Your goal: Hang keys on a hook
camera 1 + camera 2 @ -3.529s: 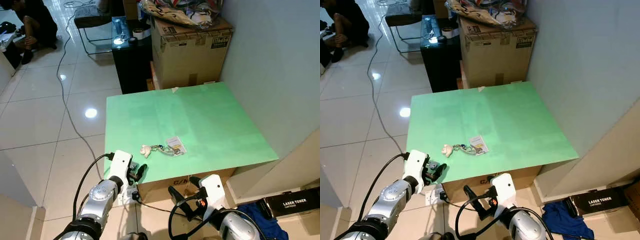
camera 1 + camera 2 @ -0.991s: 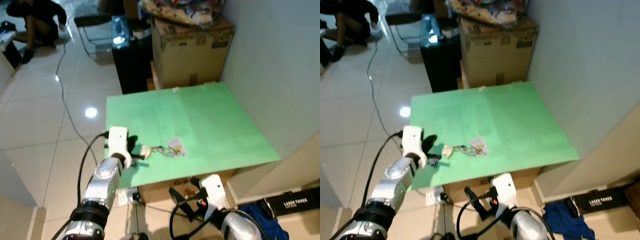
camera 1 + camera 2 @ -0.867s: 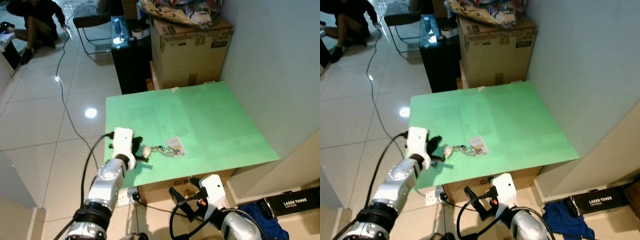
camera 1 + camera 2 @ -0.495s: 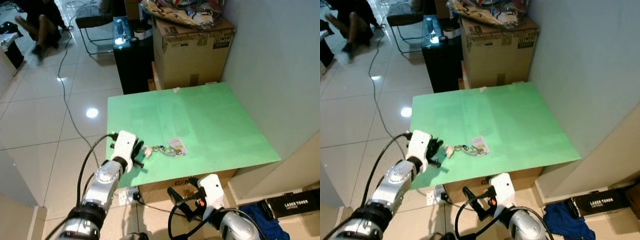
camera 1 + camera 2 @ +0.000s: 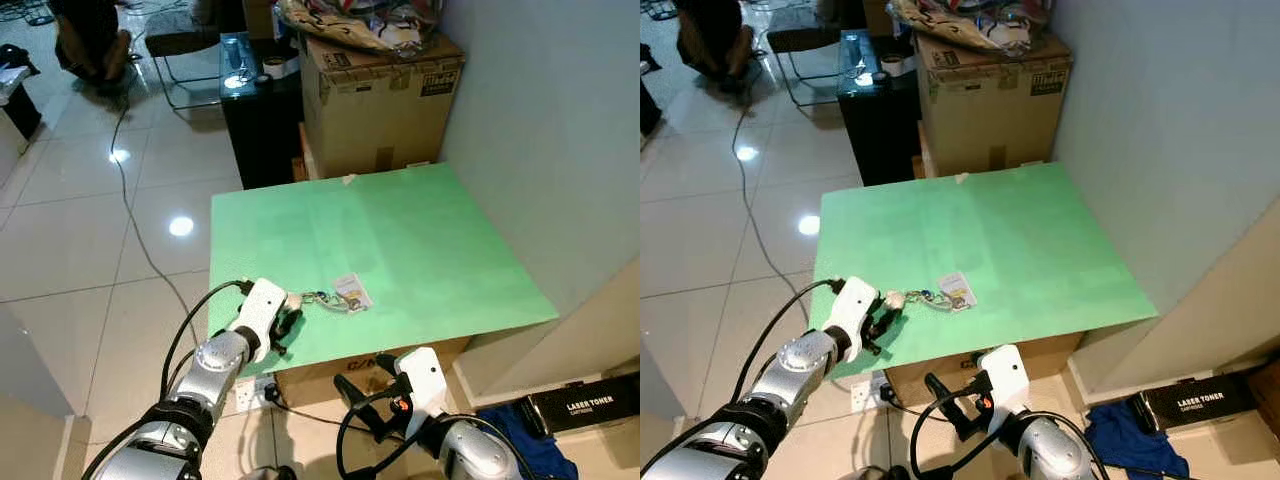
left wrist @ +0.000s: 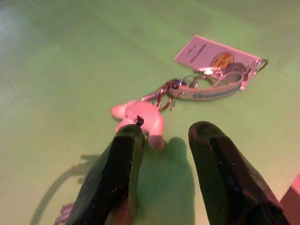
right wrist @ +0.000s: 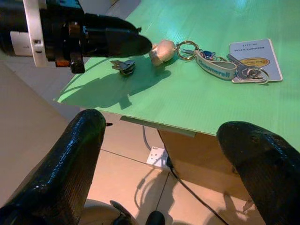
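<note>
Left wrist view: the left end effector (image 6: pixel 161 136) hangs low over the green bench (image 5: pixel 420 230), its two black fingers (image 6: pixel 119 159) spread apart and empty, their tips just short of the pale charm (image 6: pixel 139 118) at the near end of the keys (image 6: pixel 206 82). One finger tip lies right against the charm; whether it touches cannot be told. From the charm a ring and a short strap (image 6: pixel 208 90) lead on to the keys, which lie partly on a small white card (image 6: pixel 213 52). The whole bunch rests flat on the bench, near its front edge and toward the robot's left.

In the head views the left arm reaches in from the front left corner, the end effector (image 5: pixel 283 328) just beside the keys (image 5: pixel 325 298). The right end effector (image 5: pixel 360 400) hangs in front of the bench's front edge, released, its fingers (image 7: pixel 77 154) wide apart and holding nothing. Behind the bench stand a cardboard box (image 5: pixel 385 85) and a black cabinet (image 5: pixel 262 115). A cable (image 5: pixel 135 215) trails over the tiled floor (image 5: pixel 80 240), and a person (image 5: pixel 90 35) is at the far left.
</note>
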### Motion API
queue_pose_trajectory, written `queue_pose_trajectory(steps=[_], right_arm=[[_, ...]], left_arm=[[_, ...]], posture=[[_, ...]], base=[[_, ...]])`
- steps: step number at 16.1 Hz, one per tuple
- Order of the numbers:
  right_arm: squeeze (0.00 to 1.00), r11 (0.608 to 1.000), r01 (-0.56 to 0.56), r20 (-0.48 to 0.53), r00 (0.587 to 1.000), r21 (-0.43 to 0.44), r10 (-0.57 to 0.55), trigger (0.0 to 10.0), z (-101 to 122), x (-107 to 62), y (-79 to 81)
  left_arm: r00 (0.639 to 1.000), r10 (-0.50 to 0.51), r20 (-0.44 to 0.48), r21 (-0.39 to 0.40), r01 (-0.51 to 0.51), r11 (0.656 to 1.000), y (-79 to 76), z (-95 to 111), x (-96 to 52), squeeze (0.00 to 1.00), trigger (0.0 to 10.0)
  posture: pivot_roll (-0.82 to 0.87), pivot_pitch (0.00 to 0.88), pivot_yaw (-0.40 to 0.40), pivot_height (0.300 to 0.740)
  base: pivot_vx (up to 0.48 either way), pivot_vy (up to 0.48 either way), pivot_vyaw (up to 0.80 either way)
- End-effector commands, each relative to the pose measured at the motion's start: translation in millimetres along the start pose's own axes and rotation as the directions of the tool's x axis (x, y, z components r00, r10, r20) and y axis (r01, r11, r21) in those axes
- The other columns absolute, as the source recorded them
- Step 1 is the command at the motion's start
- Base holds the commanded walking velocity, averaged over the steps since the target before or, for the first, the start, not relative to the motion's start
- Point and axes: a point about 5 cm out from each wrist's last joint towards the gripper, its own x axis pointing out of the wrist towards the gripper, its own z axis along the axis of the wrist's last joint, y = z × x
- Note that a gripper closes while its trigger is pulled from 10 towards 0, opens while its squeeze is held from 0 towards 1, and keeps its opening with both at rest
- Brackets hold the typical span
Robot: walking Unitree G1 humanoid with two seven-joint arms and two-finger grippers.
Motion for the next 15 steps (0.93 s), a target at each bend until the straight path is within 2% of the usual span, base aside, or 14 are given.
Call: queue_pose_trajectory(steps=[1,3,7,8,9,15], right_arm=[[0.0,1.0,-0.007,0.005,1.0,0.008,0.007,10.0,0,-1.1,2.6],[0.0,1.0,-0.006,0.001,1.0,0.017,0.006,10.0,-2,-2.9,4.2],[0.0,1.0,-0.009,-0.003,1.0,0.016,0.009,10.0,-2,-3.5,4.3],[0.0,1.0,-0.01,-0.004,1.0,0.016,0.01,10.0,-2,-4.2,4.7],[0.0,1.0,-0.01,-0.005,1.0,0.016,0.01,10.0,-2,-4.9,5.1],[0.0,1.0,-0.01,-0.011,1.0,0.019,0.01,10.0,-3,-6.4,5.4]], left_arm=[[1.0,0.014,-0.01,0.004,-0.014,1.0,4.9,-1,-1.3,1.0,10.0],[0.995,0.083,-0.05,-0.031,-0.085,0.996,17.4,-9,-6.6,1.0,10.0],[0.994,0.075,-0.078,-0.058,-0.08,0.995,15.6,-16,-8.2,1.0,10.0],[0.994,0.069,-0.085,-0.06,-0.074,0.995,13.8,-18,-7.8,0.34,10.0],[0.994,0.068,-0.087,-0.061,-0.073,0.995,12.6,-18,-7.2,0.0,10.0],[0.987,0.095,-0.126,-0.057,-0.103,0.993,8.0,-21,-4.7,0.0,10.0]], posture=[[-0.21,0.078,0.1,0.74],[-0.21,0.08,0.097,0.74],[-0.21,0.085,0.091,0.74],[-0.21,0.087,0.09,0.74],[-0.21,0.089,0.089,0.74],[-0.22,0.091,0.087,0.74]], base=[[0.0,0.0,0.0],[0.0,0.0,0.0],[0.0,0.0,0.0],[0.0,0.0,0.0],[0.0,0.0,0.0],[0.0,0.0,0.0]])
